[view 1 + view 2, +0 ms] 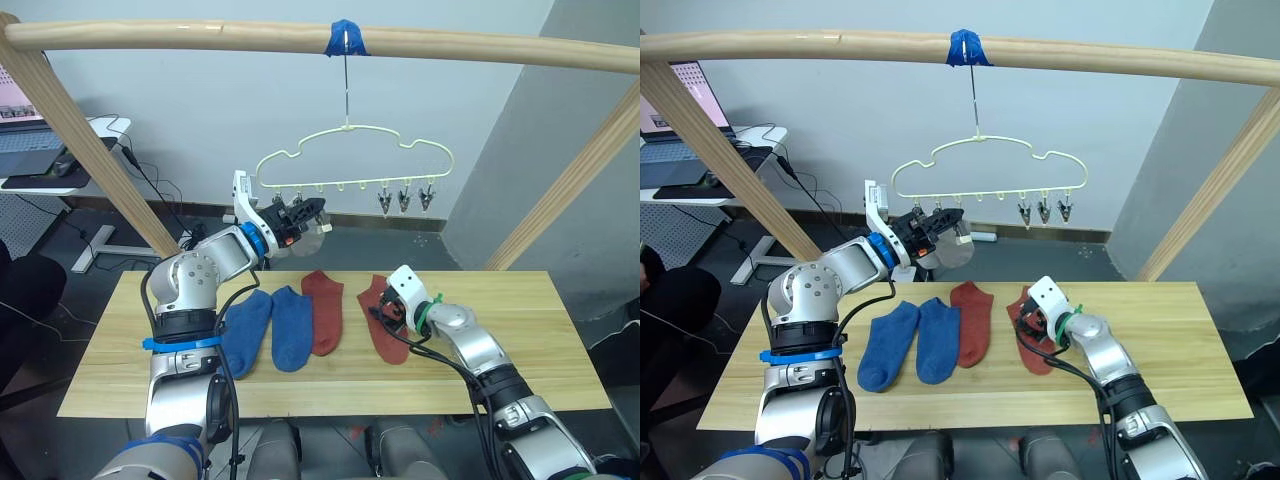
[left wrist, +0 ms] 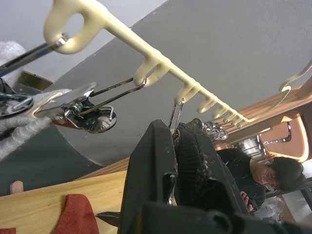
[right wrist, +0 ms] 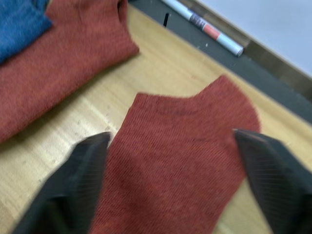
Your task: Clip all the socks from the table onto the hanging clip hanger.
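Observation:
The pale-yellow clip hanger (image 1: pixel 350 158) hangs by its hook from the wooden rail. My left gripper (image 1: pixel 305 213) is raised to the left end of its lower bar, with its fingers (image 2: pixel 185 156) shut on a metal clip (image 2: pixel 174 117). Beside that, a light grey sock (image 1: pixel 956 250) hangs from a neighbouring clip (image 2: pixel 83 113). On the table (image 1: pixel 520 340) lie two blue socks (image 1: pixel 245 332) (image 1: pixel 292 326) and two rust red socks (image 1: pixel 325 310) (image 1: pixel 388 335). My right gripper (image 3: pixel 170 141) is open, low over the right red sock, with one finger on each side of its cuff end.
A wooden rail (image 1: pixel 200 36) with slanted posts (image 1: pixel 80 130) (image 1: pixel 570 180) frames the table. Three free clips (image 1: pixel 405 198) hang at the hanger's right end. A white desk with a laptop (image 1: pixel 35 150) stands at the far left. A person (image 2: pixel 273 178) sits to the left of the table.

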### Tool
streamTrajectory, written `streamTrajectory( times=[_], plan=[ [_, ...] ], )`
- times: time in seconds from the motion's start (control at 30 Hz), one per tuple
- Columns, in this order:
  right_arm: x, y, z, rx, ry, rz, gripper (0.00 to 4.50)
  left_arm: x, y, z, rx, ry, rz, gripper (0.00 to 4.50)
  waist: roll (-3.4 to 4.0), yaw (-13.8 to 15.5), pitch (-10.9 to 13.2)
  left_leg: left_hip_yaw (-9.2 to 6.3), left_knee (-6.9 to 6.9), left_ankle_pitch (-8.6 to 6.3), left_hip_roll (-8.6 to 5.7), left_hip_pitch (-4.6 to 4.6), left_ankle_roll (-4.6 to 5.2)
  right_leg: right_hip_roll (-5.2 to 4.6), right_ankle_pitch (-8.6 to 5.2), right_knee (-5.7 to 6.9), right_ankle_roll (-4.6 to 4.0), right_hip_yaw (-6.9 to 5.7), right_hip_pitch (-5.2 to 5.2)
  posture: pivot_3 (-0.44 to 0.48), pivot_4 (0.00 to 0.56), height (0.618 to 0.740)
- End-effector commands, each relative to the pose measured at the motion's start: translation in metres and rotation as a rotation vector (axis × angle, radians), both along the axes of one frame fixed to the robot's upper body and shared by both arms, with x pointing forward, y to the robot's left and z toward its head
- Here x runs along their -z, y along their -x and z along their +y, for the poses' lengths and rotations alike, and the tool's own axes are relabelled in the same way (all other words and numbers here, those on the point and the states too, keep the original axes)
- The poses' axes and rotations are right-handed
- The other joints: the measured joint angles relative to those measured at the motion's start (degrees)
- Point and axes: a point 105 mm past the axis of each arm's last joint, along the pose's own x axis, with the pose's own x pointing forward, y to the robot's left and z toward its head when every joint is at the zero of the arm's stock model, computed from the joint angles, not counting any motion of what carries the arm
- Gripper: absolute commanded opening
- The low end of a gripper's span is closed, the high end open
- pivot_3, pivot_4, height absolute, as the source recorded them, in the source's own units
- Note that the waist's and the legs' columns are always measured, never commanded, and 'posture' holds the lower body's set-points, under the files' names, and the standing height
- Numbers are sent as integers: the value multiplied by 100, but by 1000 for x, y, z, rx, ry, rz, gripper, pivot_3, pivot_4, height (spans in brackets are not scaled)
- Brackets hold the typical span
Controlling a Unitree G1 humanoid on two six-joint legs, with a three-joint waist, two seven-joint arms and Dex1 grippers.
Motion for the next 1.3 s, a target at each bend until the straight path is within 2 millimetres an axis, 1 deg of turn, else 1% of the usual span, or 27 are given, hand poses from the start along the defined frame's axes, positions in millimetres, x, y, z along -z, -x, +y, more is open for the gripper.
streamTrajectory(
  times=[0.03, 0.2, 0.33, 0.37, 0.4, 0.47, 0.63, 0.7, 0.73, 0.8, 0.87, 0.97, 1.03, 1.07, 1.13, 1.2, 1.3],
  plan=[
    [-3, -8, -1, 9, 23, -15, 4479, -8, 5, -2, 18, 5, -36, 82, 0, -2, 1, 0, 0, 0, 0, 0, 0, 0, 0, 0, 0, -1, 0, 11, 167, 740],
    [7, -9, -1, 29, 18, 34, 4479, -7, 8, -4, 34, 9, -36, 82, 0, 4, 1, -1, -1, 0, 0, 0, 0, 0, -1, 0, 1, -1, 0, 11, 167, 740],
    [32, 1, -4, 3, 67, 113, 4479, -6, 9, -4, 27, 8, -36, 82, 0, -2, 1, 0, -2, 0, 1, 1, 0, 0, 0, -2, 1, 0, 1, 22, 165, 740],
    [34, 2, -5, 1, 67, 112, 4316, -6, 10, -4, 26, 8, -38, 82, 0, 1, 0, -2, -2, 0, 0, 2, 0, 0, -1, -2, 1, -2, 3, 28, 163, 740],
    [35, 3, -6, 0, 66, 111, 4108, -7, 10, -3, 25, 9, -40, 82, 0, 2, 0, -3, -2, 0, 0, 3, 0, 0, -1, -2, 2, -3, 4, 28, 163, 740],
    [36, 6, -7, -26, 72, 103, 3514, -8, 9, -3, 22, 10, -42, 82, 0, 4, 0, -2, -1, 0, 0, 4, 0, 0, -3, -2, 6, -3, 6, 28, 163, 740],
    [37, 14, -7, -67, 74, 92, 1766, -6, 11, -4, 22, 12, -41, 82, 0, 30, 0, -2, 0, 0, -1, 4, 0, 0, -4, -3, 7, -2, 7, 32, 161, 740],
    [34, 16, -5, -78, 65, 76, 1081, -6, 12, -5, 23, 14, -41, 82, 0, 43, 0, -3, -2, 0, 0, 4, 0, 0, -4, -3, 7, -3, 6, 33, 158, 740],
    [30, 16, -4, -87, 53, 58, 650, -6, 12, -5, 24, 15, -41, 82, 0, 54, 0, -3, -2, 0, 0, 4, 0, 0, -4, -3, 8, -3, 6, 33, 158, 740],
    [21, 17, 0, -103, 31, 23, 9, -6, 12, -4, 23, 16, -40, 82, 0, 81, 0, -2, -1, 0, 0, 4, 0, 0, -4, -3, 8, -2, 6, 33, 158, 740],
    [8, 19, 4, -133, 9, -26, 9, -6, 12, -4, 25, 19, -37, 82, 0, 98, 1, -1, -2, 0, 0, 3, -1, 0, -4, -4, 8, -1, 4, 32, 155, 740],
    [-20, 23, 15, -190, -53, -113, 9, -4, 12, -3, 24, 8, -27, 82, 0, 110, 1, -1, -7, -1, 0, -1, -1, 0, -5, -6, 8, 0, -2, 26, 154, 740],
    [-42, 28, 23, -220, -94, -173, 9, -4, 11, -3, 20, 31, -8, 82, 0, 109, 1, 0, -9, -1, 0, -1, -1, 0, -5, -6, 9, 0, -4, 22, 154, 740],
    [-49, 30, 26, -225, -102, -191, 9, -5, 10, -3, 20, 40, -1, 82, 0, 112, 1, -1, -9, -1, 2, -1, -1, 1, -5, -7, 10, 0, -4, 22, 154, 740],
    [-54, 33, 27, -225, -104, -200, 9, -5, 10, -3, 20, 47, 6, 82, 0, 121, 1, -2, -10, -1, 2, -2, -1, 1, -6, -8, 11, -2, -4, 22, 154, 740],
    [-61, 38, 31, -277, -84, -235, 9, -4, 10, -3, 19, 49, 17, 82, 0, 138, 1, -2, -10, -1, 1, -3, -1, 0, -7, -12, 12, -2, -2, 22, 154, 740],
    [-93, 41, 46, -319, -93, -340, 9, -5, 5, -2, 13, 112, 77, 82, -2, 135, 2, -1, -9, -1, -1, -10, -1, -2, -7, -17, 12, -2, -6, 2, 157, 740]
  ],
)
